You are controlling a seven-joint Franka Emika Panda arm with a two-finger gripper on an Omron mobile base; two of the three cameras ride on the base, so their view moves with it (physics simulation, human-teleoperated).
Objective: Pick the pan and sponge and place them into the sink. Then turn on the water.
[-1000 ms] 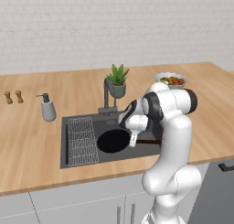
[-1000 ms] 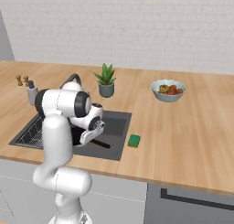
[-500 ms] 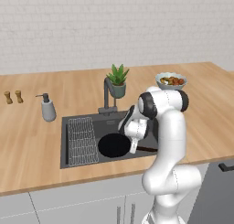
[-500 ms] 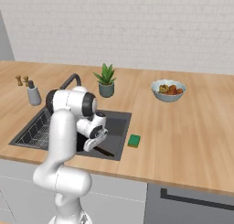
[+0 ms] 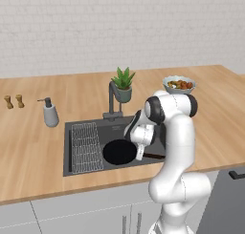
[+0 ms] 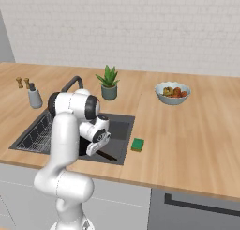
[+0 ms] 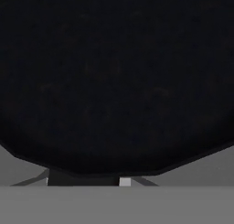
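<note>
One item down in the basin, sponge still out

Pan (image 5: 119, 152) sits low in the sink (image 5: 76, 168), in the middle-right part of the basin, just right of the wire rack (image 5: 86, 144). Gripper (image 5: 139, 154) is at the pan's right rim where the handle (image 5: 154, 156) starts; the handle runs on to the right, under the arm. In the hand view the black pan disc (image 7: 114, 81) fills nearly everything, so the hand is pressed right up against it.

Jaws: nearly closed, a narrow gap that fits a grip on the thin handle root. Fingertips are mostly buried under the pan in the hand view, so I judge it clamped on the pan, not confirmed by a clean sightline.

Can't tell whether the pan is resting on the sink floor or a hair above it.

Key relation for the next move: sponge (image 6: 137, 144) lies on the counter (image 6: 187, 144) just beside the sink's right edge, near the front corner. From the gripper (image 6: 96, 149) it is off to the robot's right and above, up on the counter level. Its long axis looks roughly parallel to the sink's right edge, so the jaws should straddle it across the short side.

My read: release pan, lift clear of the rim, shift right. Risk is clipping the sink wall on the way out.

Faucet (image 5: 112, 101) shows no stream; water not on yet.
</note>
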